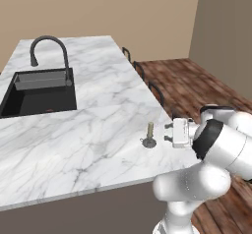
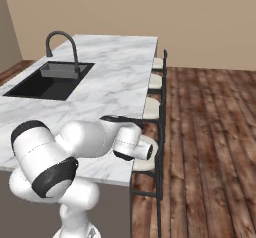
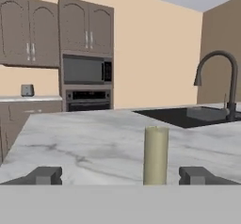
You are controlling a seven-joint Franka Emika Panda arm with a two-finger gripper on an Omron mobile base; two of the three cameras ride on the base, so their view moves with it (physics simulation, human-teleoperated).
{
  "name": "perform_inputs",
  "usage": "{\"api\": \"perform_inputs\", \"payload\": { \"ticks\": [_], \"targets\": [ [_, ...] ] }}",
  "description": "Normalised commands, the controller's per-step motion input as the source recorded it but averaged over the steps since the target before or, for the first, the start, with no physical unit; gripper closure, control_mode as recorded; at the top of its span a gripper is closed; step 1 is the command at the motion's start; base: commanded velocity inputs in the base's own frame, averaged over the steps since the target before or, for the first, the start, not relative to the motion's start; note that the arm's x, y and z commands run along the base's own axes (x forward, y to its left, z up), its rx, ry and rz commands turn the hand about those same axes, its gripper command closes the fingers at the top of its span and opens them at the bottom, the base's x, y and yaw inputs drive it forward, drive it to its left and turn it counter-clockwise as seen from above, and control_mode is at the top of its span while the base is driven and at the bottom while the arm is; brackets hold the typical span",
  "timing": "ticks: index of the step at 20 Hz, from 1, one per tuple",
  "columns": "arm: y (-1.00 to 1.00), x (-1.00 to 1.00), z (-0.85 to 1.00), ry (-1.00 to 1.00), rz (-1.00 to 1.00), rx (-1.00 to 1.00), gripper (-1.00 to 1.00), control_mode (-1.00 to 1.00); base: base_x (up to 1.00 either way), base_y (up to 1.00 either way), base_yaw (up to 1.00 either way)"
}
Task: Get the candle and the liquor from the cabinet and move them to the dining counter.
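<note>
The tool [image 3: 120,176] is spread wide, its tips on either side of the candle [image 1: 150,135] but not touching it. The candle stands upright on the marble surface [image 1: 88,130] near its edge — draw back level, straight out, without clipping it.

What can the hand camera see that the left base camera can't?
The hand view alone takes in the far wall: cabinet doors, a microwave and an oven beneath. The left base view alone takes in the wooden floor and the robot's arm. Both share the candle standing on the dining counter, the black sink, the tap and the open gripper.
</note>
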Motion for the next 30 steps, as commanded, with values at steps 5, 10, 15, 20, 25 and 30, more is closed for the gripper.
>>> {"api": "perform_inputs", "payload": {
  "ticks": [5,10,15,20,25,30],
  "targets": [
    [0.0,-0.49,1.0,0.0,-0.07,0.0,-1.0,-1.0,0.0,0.0,0.0],
    [0.15,-0.52,1.0,0.0,-0.11,0.0,-1.0,-1.0,0.0,0.0,0.0],
    [0.41,-0.53,0.94,0.1,-0.14,0.0,-1.0,-1.0,0.0,0.0,0.0],
    [0.44,-0.54,0.85,0.23,-0.15,-0.01,-1.0,-1.0,0.0,0.0,0.0],
    [0.55,-0.49,0.51,0.32,-0.16,-0.09,-1.0,-1.0,0.0,0.0,0.0],
    [0.68,-0.52,0.19,0.32,-0.17,-0.17,-1.0,-1.0,0.0,0.0,0.0]
  ]
}}
